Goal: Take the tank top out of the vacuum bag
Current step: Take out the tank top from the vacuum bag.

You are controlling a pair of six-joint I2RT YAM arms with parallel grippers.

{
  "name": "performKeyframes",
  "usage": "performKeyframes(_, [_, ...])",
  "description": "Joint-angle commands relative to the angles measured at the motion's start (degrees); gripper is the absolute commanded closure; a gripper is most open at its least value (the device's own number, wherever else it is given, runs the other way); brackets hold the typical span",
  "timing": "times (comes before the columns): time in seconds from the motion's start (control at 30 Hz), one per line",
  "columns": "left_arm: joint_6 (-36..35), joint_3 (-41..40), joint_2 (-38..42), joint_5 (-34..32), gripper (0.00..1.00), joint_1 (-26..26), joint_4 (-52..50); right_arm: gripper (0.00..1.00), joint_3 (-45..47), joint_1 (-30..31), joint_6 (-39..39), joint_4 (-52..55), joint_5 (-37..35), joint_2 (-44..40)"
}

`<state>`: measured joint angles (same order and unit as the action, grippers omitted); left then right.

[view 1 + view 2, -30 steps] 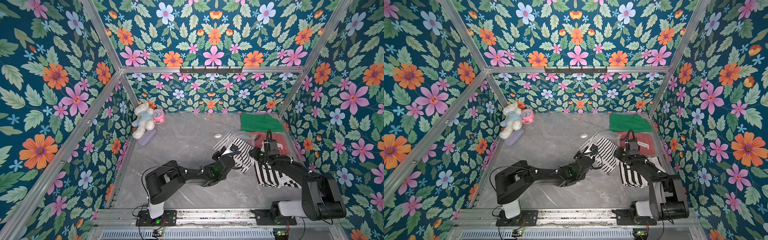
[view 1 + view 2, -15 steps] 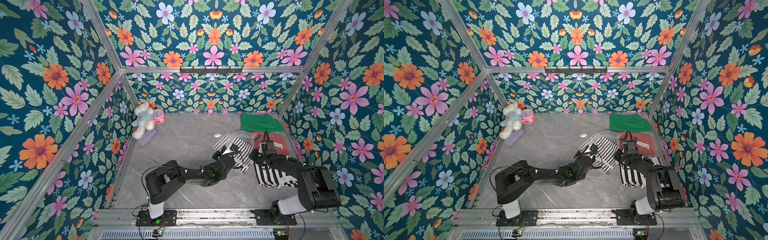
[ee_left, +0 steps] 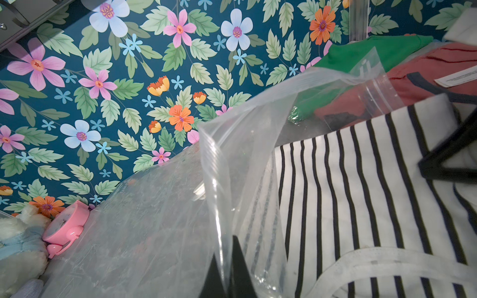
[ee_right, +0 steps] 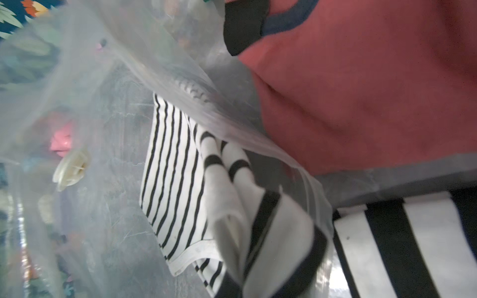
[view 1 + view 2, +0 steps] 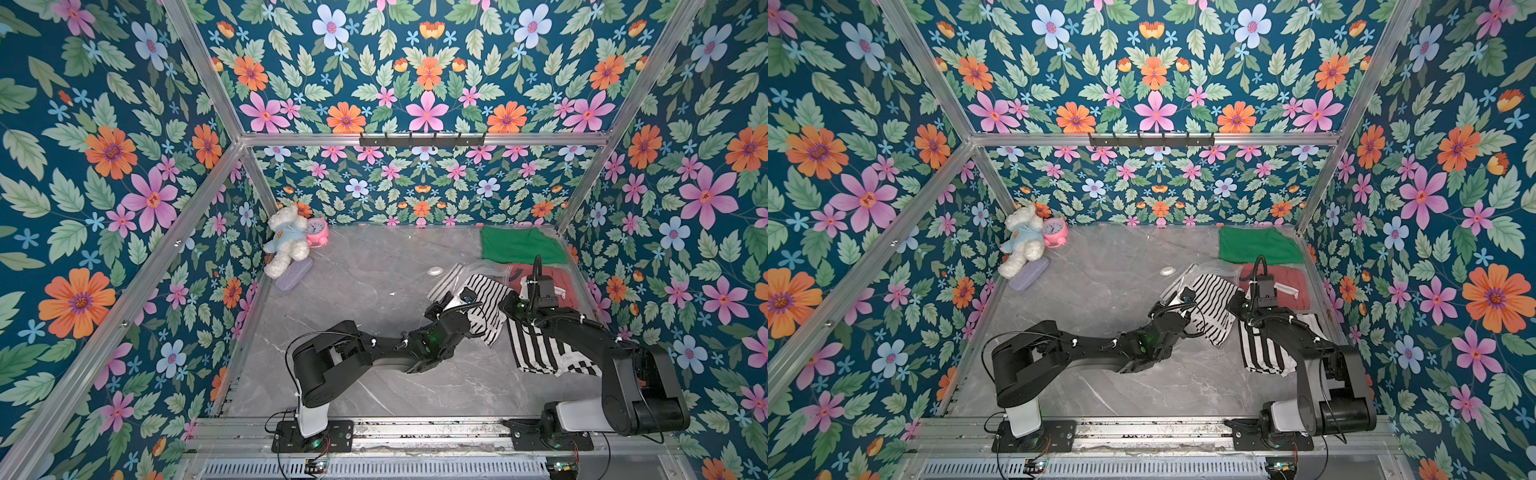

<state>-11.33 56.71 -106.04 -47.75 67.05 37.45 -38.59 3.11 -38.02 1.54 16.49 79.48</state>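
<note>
The vacuum bag [image 5: 487, 268] lies crinkled at the right of the table, its white valve cap [image 5: 435, 271] on the left side. Inside its mouth is the tank top [image 5: 487, 298], white with thin black stripes, also plain in the left wrist view [image 3: 361, 193]. My left gripper [image 3: 225, 250] is shut on the bag's upper film and holds it raised. My right gripper [image 5: 509, 305] is at the bag mouth, shut on a bunched fold of the tank top [image 4: 258, 219]. Its jaws are hidden by the cloth.
A wide-striped garment [image 5: 540, 353] lies under my right arm. A red garment [image 5: 559, 282] and a green one [image 5: 519, 246] lie behind it by the right wall. A teddy bear [image 5: 286, 245], pink clock [image 5: 318, 232] and lilac case [image 5: 293, 274] sit at the back left.
My right gripper has closed from half open onto the tank top's fabric at the bag mouth. The left gripper has kept its hold on the bag.
</note>
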Motion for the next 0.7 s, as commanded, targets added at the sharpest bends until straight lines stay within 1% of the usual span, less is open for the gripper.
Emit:
performKeyframes(0.0, [-0.49, 0.09, -0.02, -1.26, 1.00, -0.05, 1.44, 1.00, -0.56, -1.27, -1.60, 2.90, 3.68, -1.22])
performKeyframes(0.07, [-0.63, 0.20, -0.30, -1.52, 1.00, -0.14, 1.53, 1.00, -1.75, -2.40, -1.60, 5.76, 5.10, -1.43])
performKeyframes(0.2, [0.00, 0.68, -0.24, -1.98, 1.00, -0.14, 0.27, 1.00, -2.02, -5.90, -1.37, 7.46, 10.58, -3.66])
performKeyframes(0.47, [0.14, 0.73, 0.58, -2.59, 1.00, -0.05, 0.69, 1.00, -6.29, -6.76, 1.38, 15.69, 11.69, -9.76])
performKeyframes(0.57, [0.20, -0.31, 1.69, -1.68, 1.00, -0.13, 2.29, 1.00, -7.52, -6.96, 1.65, 17.23, 12.42, -11.40])
performKeyframes(0.67, [-0.01, 0.01, 1.87, -1.56, 0.94, -0.07, 3.18, 1.00, -8.95, -7.19, 2.16, 19.15, 13.05, -11.89])
